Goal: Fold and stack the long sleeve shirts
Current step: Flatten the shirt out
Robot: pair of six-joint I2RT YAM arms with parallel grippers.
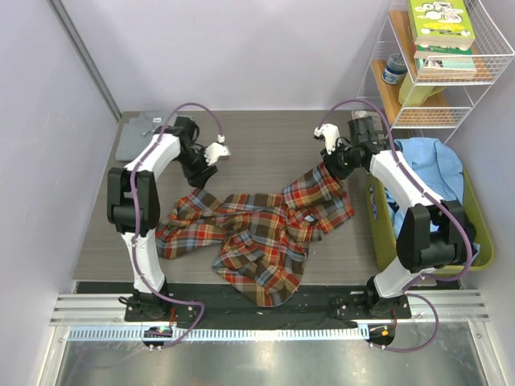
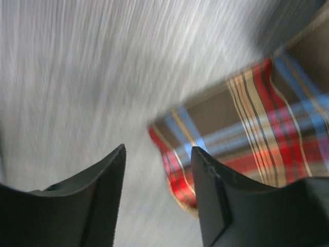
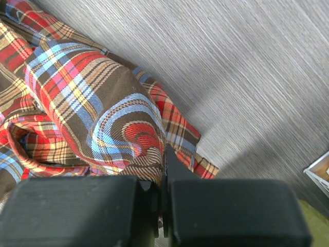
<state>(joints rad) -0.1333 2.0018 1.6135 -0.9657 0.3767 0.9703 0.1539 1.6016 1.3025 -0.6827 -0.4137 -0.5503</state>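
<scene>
The plaid long sleeve shirt (image 1: 257, 233) lies crumpled across the middle of the table. A pale grey shirt (image 1: 138, 137) lies folded at the back left corner. My left gripper (image 1: 201, 178) hovers over the plaid shirt's far left end. In the left wrist view it (image 2: 159, 152) is open, with a corner of the plaid cloth between the fingers and reaching past the right finger. My right gripper (image 1: 330, 169) is at the shirt's far right part. In the right wrist view it (image 3: 165, 154) is shut on a bunched fold of plaid cloth (image 3: 103, 113).
A green bin (image 1: 378, 225) holding blue cloth (image 1: 426, 173) stands along the table's right edge. Behind it is a wire shelf (image 1: 475, 88) with books (image 1: 438, 28). The purple walls close in on the left and the back.
</scene>
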